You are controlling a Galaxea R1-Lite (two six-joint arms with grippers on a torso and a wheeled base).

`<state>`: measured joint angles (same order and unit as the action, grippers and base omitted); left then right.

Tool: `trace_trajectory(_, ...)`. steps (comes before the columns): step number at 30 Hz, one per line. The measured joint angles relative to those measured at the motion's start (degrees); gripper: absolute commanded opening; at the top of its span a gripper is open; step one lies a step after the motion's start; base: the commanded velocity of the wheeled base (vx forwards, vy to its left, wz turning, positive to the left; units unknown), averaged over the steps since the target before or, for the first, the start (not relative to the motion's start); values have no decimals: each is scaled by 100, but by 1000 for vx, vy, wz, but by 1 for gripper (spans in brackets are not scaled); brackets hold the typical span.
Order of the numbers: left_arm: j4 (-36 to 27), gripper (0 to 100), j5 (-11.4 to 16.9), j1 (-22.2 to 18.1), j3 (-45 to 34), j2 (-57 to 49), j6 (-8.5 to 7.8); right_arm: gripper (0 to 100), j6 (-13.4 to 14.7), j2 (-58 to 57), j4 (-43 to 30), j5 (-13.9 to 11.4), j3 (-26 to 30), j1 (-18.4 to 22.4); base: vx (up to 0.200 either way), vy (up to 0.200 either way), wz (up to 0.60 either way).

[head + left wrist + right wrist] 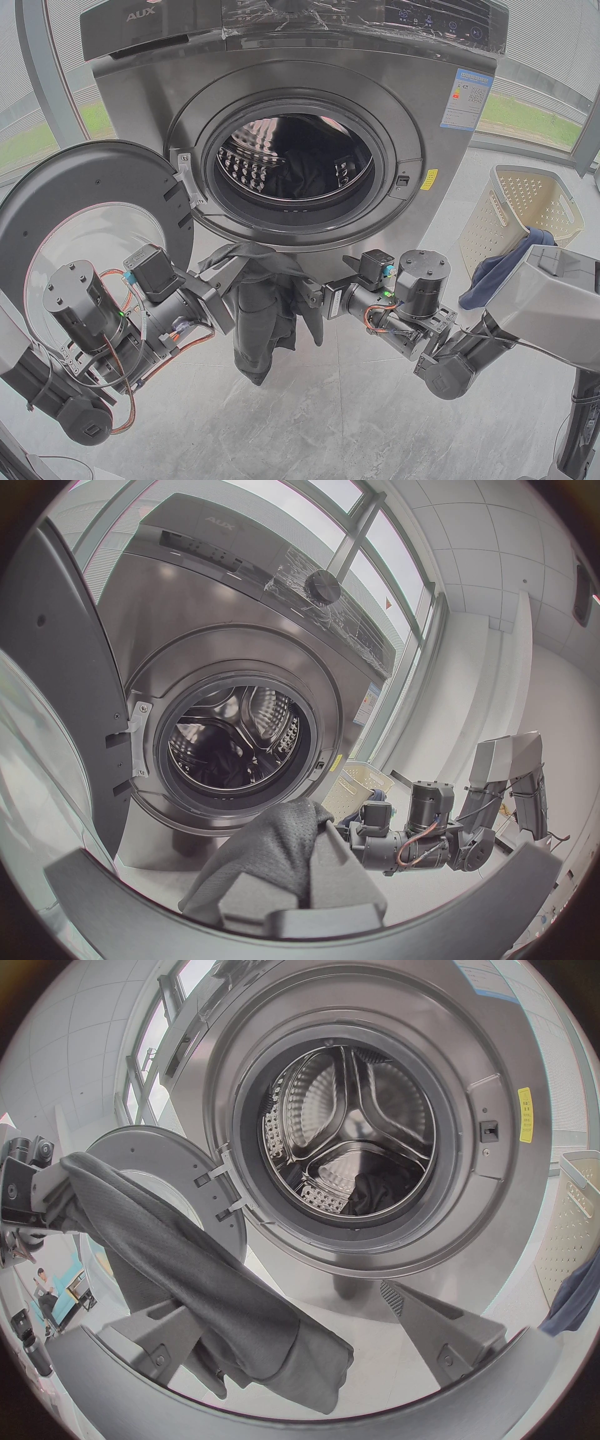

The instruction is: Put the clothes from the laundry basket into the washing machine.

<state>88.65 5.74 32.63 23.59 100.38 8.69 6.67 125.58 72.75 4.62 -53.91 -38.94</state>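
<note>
**Head view: grey garment hanging before the open washing machine**

Nearest you:
1. The left gripper (220,273) has its fingers clamped on the top of a dark grey garment (262,319), which hangs above the floor (350,412).
2. The right gripper (310,290) has its fingers spread wide, with the garment's other end draped over one finger.

Behind them you have the washing machine (156,112). Its door (94,181) is swung open to the robot's left, and dark clothes (306,178) lie in the drum (250,162).

Farther right, the laundry basket (484,225) sits on the floor, with a blue garment (494,272) over its rim.
</note>
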Motion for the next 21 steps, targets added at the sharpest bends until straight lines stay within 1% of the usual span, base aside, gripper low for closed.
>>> trace_trajectory(16, 0, 0, -2, 24, 44, -49, 17, 100, -18, 549, 152, -20, -268, -279, 0, 0, 0)
trace_trajectory(21, 2, 0, -5, 24, 41, -49, 12, 100, -77, 731, 268, -39, -541, -321, 0, 0, 0)
